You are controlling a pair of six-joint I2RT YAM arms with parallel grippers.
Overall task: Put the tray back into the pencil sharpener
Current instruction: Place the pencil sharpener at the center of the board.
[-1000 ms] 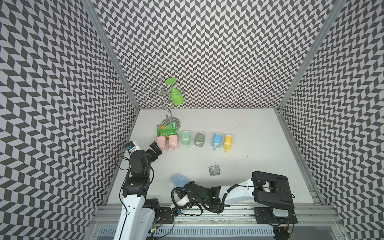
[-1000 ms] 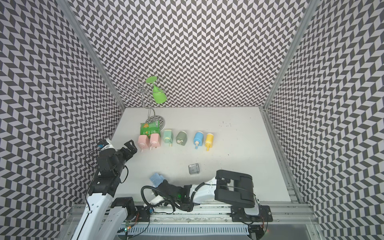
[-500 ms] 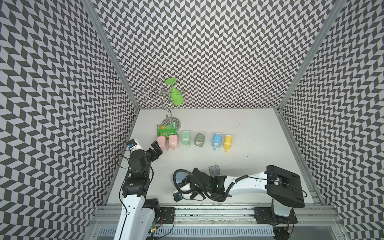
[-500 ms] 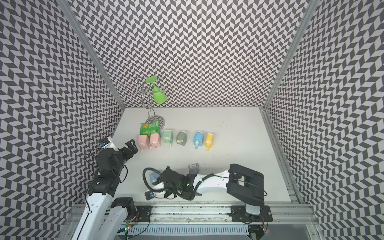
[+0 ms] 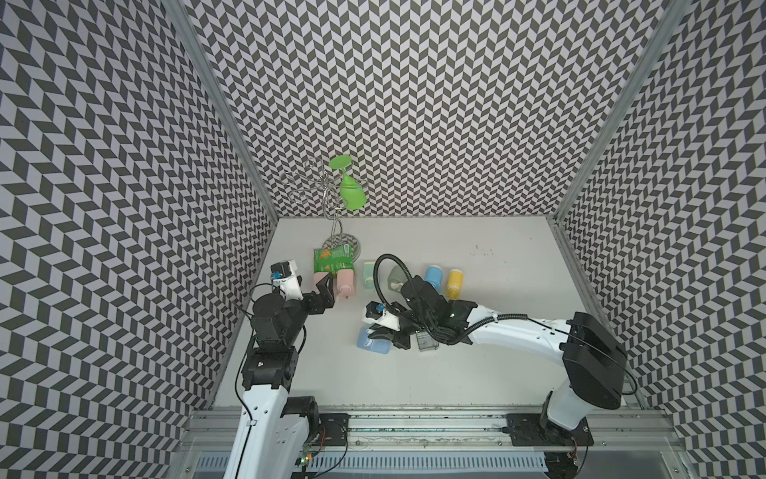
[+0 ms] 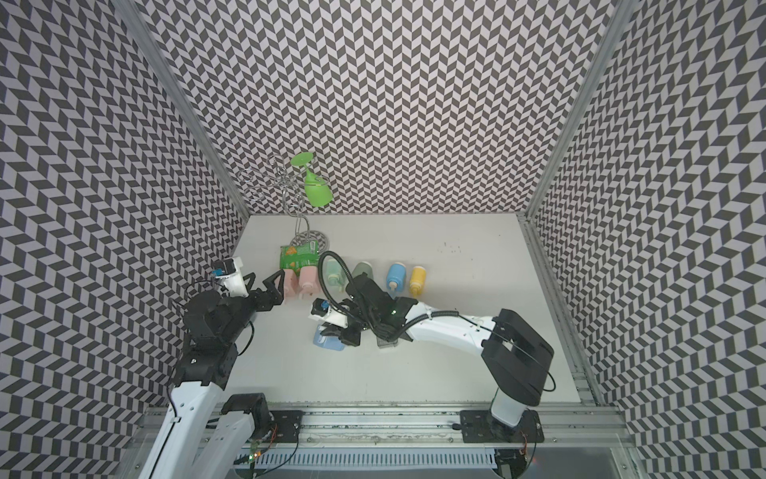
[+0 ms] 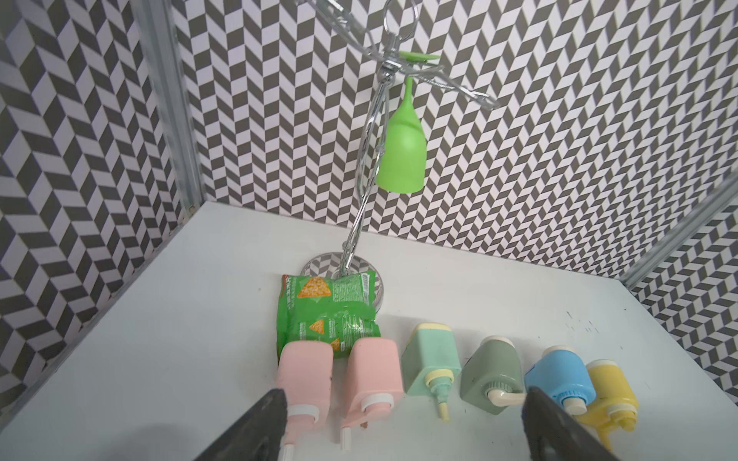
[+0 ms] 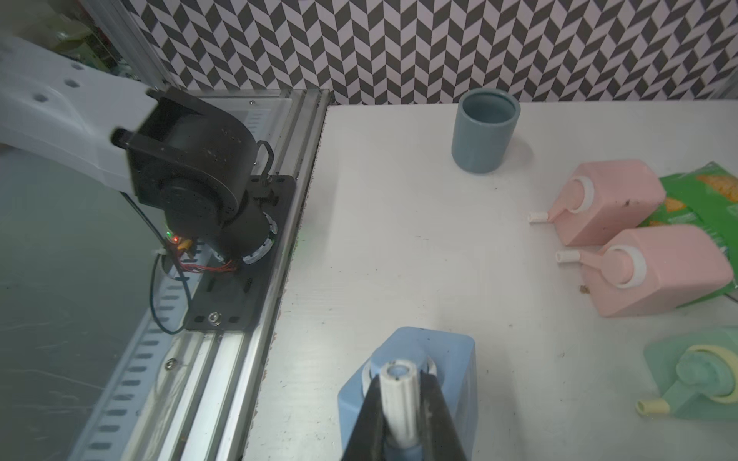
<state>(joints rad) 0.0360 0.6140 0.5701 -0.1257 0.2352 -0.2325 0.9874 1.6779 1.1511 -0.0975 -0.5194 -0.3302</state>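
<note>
We have the right gripper [image 8: 399, 399] pinched narrow on the white crank [image 8: 396, 379] of the blue sharpener [image 8: 443, 359]. The tray [image 5: 427, 344], a small clear box, lies just beside the sharpener, on the side toward the right arm's base and partly under that arm. It is not yet in. Our left gripper [image 6: 263, 282] hangs wide and empty, well apart from the sharpener, on the side away from the tray. We judge this the steadying step. Next the left must reach the tray, take it, and line it up with the sharpener's slot, which we cannot see.
</note>
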